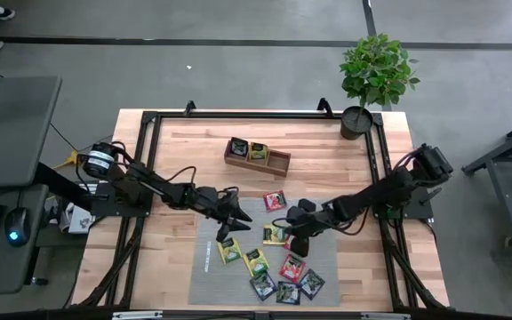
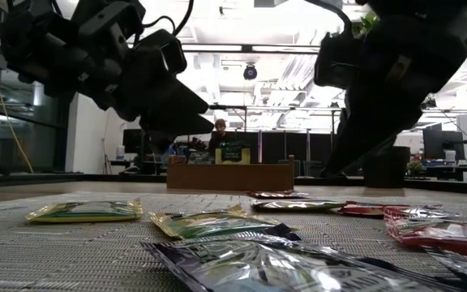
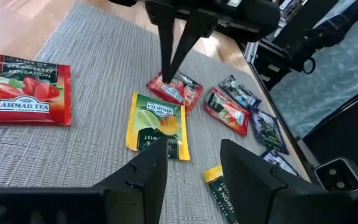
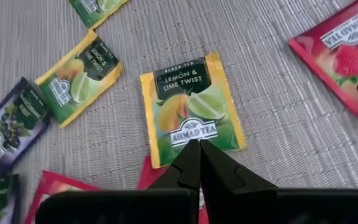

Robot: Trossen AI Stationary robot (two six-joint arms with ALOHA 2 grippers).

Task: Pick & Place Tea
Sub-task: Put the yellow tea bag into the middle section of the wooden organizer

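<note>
The bare wood at the left and lower left of the table (image 1: 163, 196) in the high view offers open passage, as does the strip between the wooden tray (image 1: 256, 154) and the grey mat (image 1: 216, 267). The mat's centre and lower right are crowded with tea sachets (image 1: 278, 276), and both arms reach in there: the left gripper (image 1: 229, 227), fingers spread, and the right gripper (image 1: 293, 244), fingers pressed together over a yellow sachet (image 3: 174, 89). A potted plant (image 1: 372, 76) blocks the table's upper right corner.

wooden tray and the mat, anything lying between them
Only bare tabletop between the tray and the mat, in the high view; one red sachet sits at the mat's edge.
</note>
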